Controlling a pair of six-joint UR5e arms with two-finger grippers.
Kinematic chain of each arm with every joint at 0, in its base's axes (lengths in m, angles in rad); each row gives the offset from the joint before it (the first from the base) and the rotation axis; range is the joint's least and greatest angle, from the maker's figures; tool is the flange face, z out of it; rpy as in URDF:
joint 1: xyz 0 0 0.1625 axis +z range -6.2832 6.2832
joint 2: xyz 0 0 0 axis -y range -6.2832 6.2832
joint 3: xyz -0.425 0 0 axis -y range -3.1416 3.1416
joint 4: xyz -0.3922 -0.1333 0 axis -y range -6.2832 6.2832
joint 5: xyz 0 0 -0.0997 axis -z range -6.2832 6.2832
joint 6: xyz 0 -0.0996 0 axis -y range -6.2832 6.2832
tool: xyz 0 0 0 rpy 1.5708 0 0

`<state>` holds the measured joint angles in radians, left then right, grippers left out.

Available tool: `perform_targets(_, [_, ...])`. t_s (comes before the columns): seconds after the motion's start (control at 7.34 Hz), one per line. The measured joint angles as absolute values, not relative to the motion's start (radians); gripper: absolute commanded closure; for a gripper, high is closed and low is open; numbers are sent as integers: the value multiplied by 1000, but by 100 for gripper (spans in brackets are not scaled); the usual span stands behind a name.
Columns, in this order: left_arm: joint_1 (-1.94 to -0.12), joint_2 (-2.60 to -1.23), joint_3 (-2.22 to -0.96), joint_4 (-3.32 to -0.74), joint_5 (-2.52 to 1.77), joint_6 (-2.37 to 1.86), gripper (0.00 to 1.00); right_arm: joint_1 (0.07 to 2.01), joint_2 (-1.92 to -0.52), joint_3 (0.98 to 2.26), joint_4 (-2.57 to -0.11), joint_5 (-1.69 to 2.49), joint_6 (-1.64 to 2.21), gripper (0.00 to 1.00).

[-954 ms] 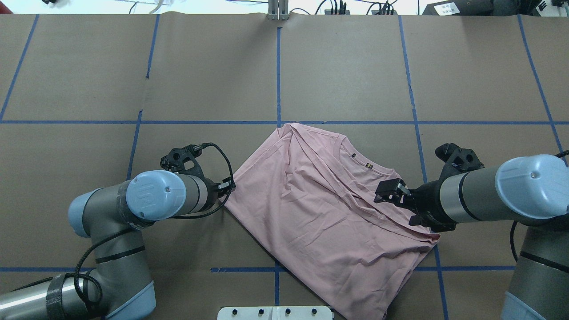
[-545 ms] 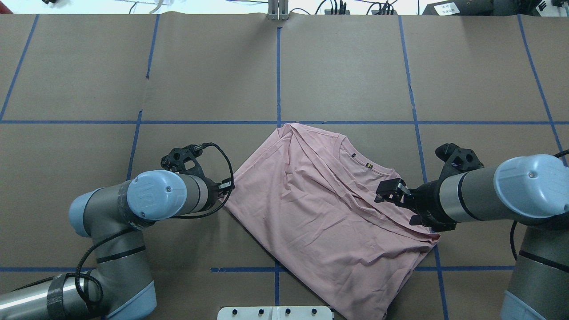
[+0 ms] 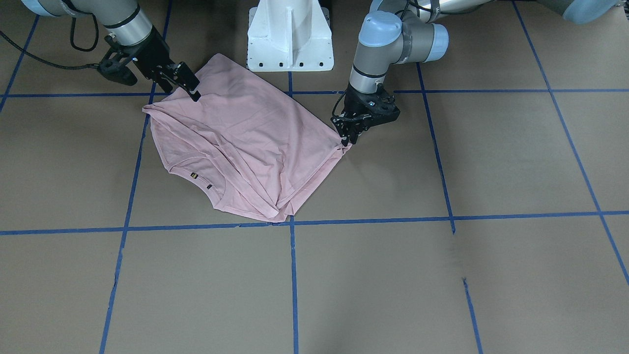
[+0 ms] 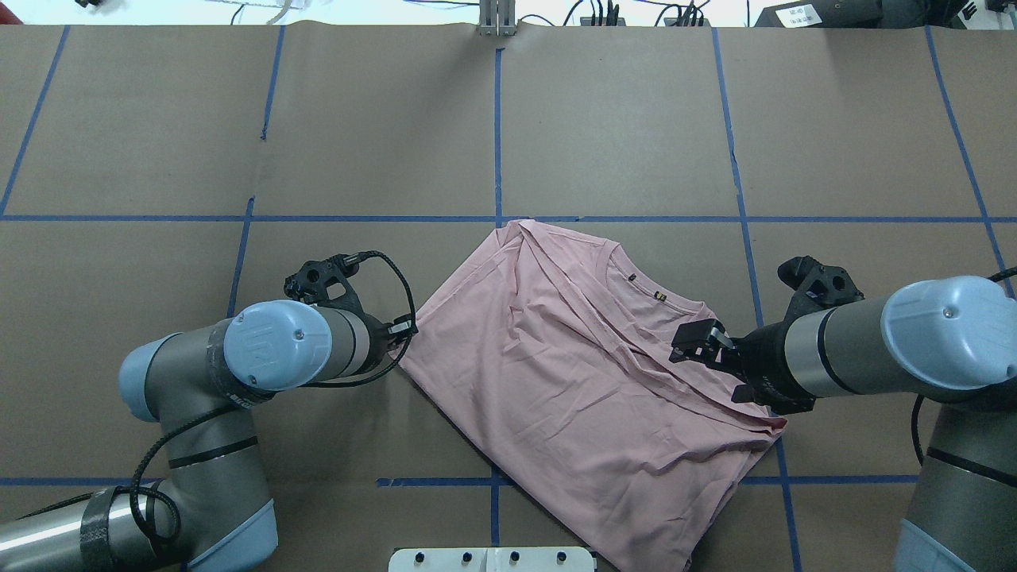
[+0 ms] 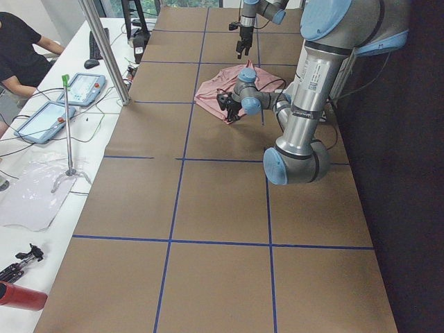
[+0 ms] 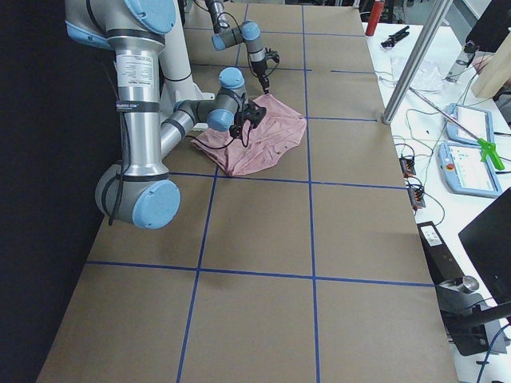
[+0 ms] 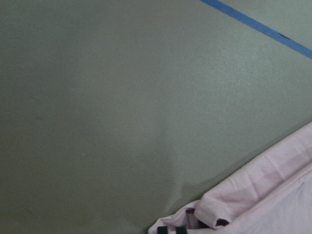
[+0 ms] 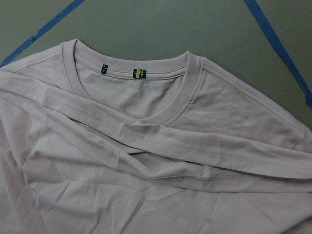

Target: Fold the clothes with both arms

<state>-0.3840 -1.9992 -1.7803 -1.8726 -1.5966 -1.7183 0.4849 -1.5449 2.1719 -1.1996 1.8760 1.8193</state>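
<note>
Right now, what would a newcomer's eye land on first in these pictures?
The pink T-shirt, lying rumpled and askew on the brown table. On one side the left gripper pinches its corner; on the other the right gripper hovers open near the collar.

Table [image 4: 636,119]: flat top covered in brown paper, filling the overhead frame. Blue tape [image 4: 498,135] divides it into a grid of large rectangles.
Shirt [image 4: 572,381]: pale pink, lying folded and creased, set diagonally in the lower centre of the frame, collar toward the upper right. Its top corner touches the central tape crossing.
Base [image 4: 493,558]: white, at the bottom edge, centre.
</note>
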Motion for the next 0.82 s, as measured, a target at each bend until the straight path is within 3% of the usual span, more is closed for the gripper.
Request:
perform_targets(0.54, [-382,-2010,-1761,-1875,-1595,-1718,46,484,-1545,2164,-1200,1875,1819,0])
perform_targets(0.68, [-381,-2020,-1746,-1876,-1595,-1718,56,485,-1545,2163,-1200,1874,1819,0])
perform_targets(0.82, [-381,-2032,-1729,-1876,-1595,-1718,100,485,-1545,2161,-1200,1874,1819,0])
